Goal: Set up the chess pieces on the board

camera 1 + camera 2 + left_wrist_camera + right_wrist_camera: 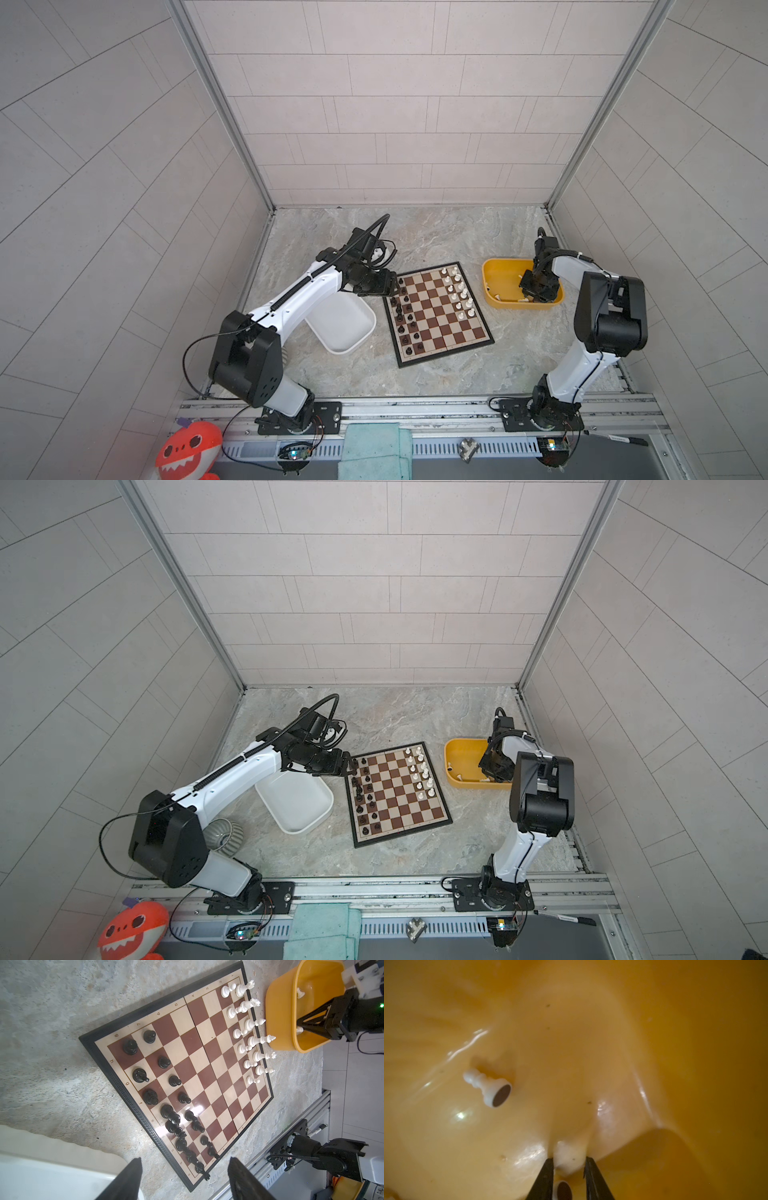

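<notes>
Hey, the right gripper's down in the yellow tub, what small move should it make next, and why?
Probably close the right gripper's jaws, slowly. Its jaws look still open around a white piece in the yellow tub, and white's rows on the board still have empty squares.

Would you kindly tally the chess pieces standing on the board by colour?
Black chess pieces: 16
White chess pieces: 12
Total on the board: 28
</notes>
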